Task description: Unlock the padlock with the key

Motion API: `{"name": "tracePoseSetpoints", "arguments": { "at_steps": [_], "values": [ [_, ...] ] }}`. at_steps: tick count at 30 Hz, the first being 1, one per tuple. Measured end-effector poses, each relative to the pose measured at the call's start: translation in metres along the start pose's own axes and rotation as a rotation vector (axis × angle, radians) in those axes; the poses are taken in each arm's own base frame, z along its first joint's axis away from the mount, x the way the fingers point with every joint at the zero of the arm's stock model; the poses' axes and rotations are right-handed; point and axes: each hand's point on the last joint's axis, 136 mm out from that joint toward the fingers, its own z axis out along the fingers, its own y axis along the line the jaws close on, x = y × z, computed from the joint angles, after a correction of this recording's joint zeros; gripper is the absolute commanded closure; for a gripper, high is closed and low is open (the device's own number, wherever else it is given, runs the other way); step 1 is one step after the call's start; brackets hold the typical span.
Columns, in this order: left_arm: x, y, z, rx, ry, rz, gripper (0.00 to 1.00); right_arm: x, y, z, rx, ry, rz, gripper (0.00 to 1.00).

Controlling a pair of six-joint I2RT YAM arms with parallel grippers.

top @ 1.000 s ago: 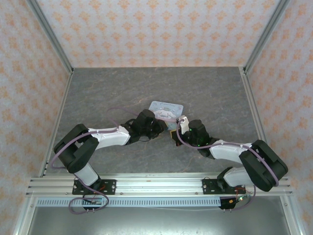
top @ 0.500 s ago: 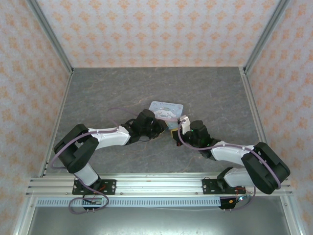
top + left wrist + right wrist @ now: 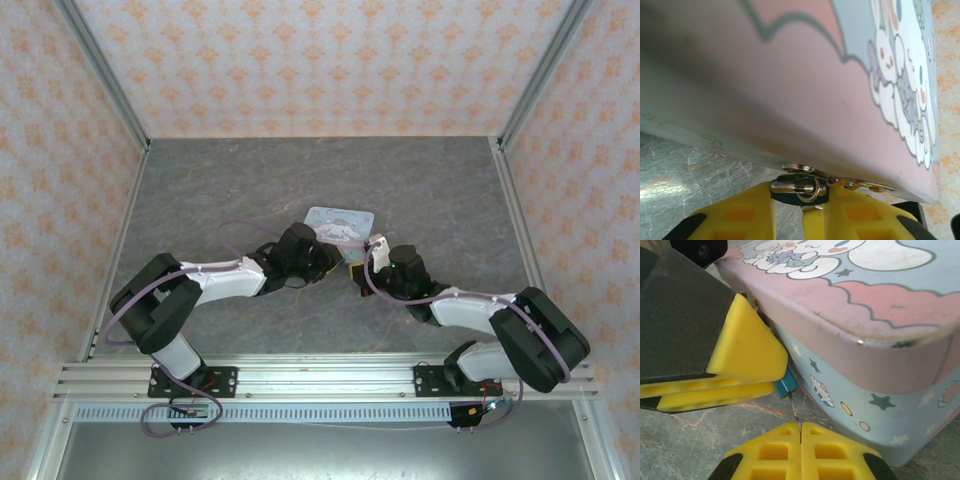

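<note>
My left gripper (image 3: 792,204) is narrowed down on the padlock (image 3: 786,386). It pinches the small teal body between its yellow pads where the lock hangs from the hasp (image 3: 805,171) on the near side of the tin (image 3: 880,325), about mid-table. My right gripper (image 3: 800,432) is pressed fully together on the key (image 3: 793,409). The thin blade stands out from the fingertips and its tip touches the underside of the padlock, but I cannot tell from here whether it is seated in the keyhole. The step in hand, as I judge it, is insertion and then turning. To do it well I should hold the left grip firm so the lock cannot swing on the hasp. I should line the blade up with the lock's own axis rather than the tin's wall, then push gently and straight. The blade is thin and looks likely to bend or slip in my pads under side load. Once it bottoms out, I should turn by rolling the wrist about the blade's line, not by sweeping the arm, and watch for the shackle (image 3: 809,190) to spring.
</note>
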Motion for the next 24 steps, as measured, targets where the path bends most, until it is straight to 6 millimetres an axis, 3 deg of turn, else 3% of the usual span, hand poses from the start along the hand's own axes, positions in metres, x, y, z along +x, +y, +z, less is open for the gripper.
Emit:
{"name": "tracePoseSetpoints", "arguments": {
  "at_steps": [24],
  "values": [
    [-0.0030, -0.0055, -0.0005, 0.012, -0.005, 0.000, 0.73, -0.0039, -0.0066, 0.0055, -0.086, -0.015, 0.050, 1.00]
  ]
}}
